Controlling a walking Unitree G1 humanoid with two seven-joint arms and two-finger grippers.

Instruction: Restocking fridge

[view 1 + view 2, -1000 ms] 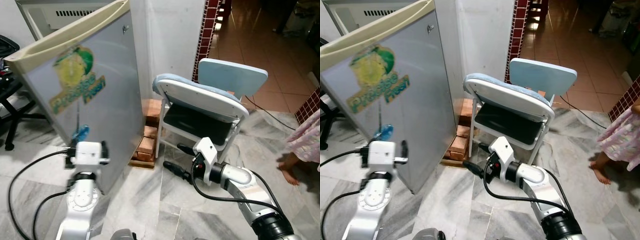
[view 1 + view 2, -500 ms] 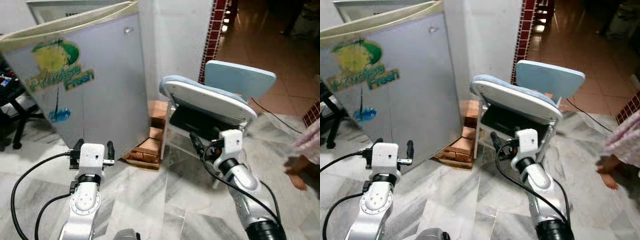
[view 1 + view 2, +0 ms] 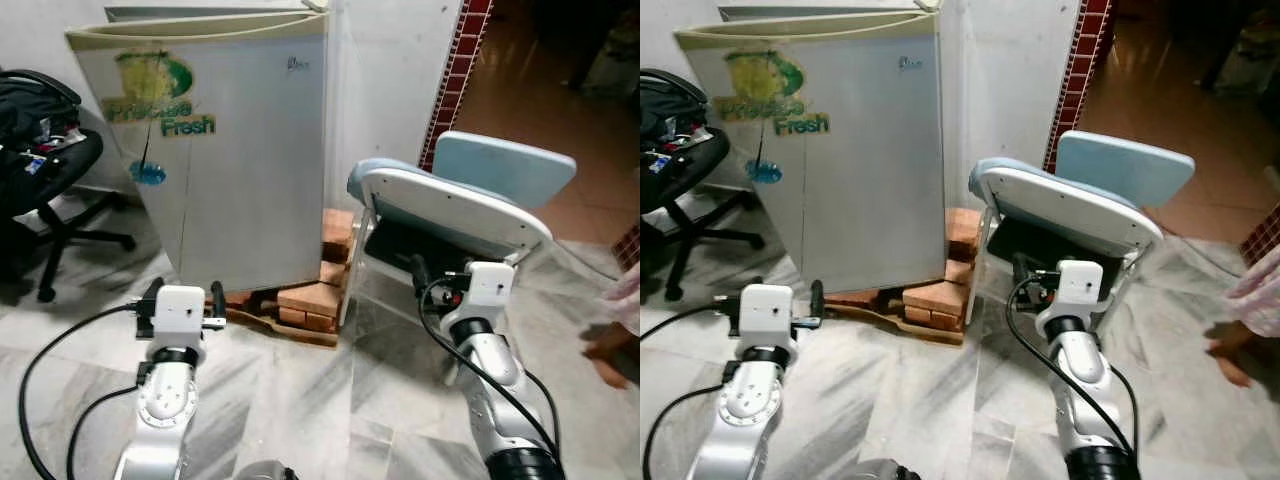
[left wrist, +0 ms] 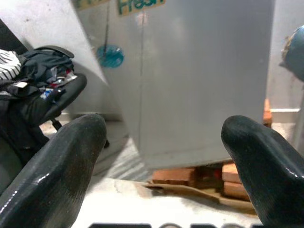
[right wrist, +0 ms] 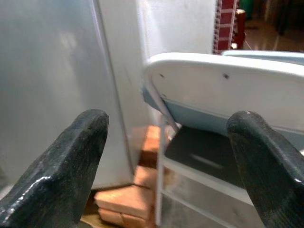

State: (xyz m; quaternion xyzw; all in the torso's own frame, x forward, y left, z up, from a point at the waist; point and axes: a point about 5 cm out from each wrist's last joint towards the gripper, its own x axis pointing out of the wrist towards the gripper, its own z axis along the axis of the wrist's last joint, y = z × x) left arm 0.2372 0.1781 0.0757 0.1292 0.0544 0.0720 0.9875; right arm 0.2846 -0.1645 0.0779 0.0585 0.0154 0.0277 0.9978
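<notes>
A slightly open fridge (image 3: 235,160) stands on bricks (image 3: 312,296) at 11 o'clock. Both grippers hover empty, fingers spread: left gripper (image 3: 180,297) at 8 o'clock, right gripper (image 3: 445,282) at 4, before a chair (image 3: 455,205).

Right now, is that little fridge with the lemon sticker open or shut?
Open, just a little. The fridge door stands a little out from the body, with a gap along the top and no shelves showing. Both grippers hang apart from it.
</notes>
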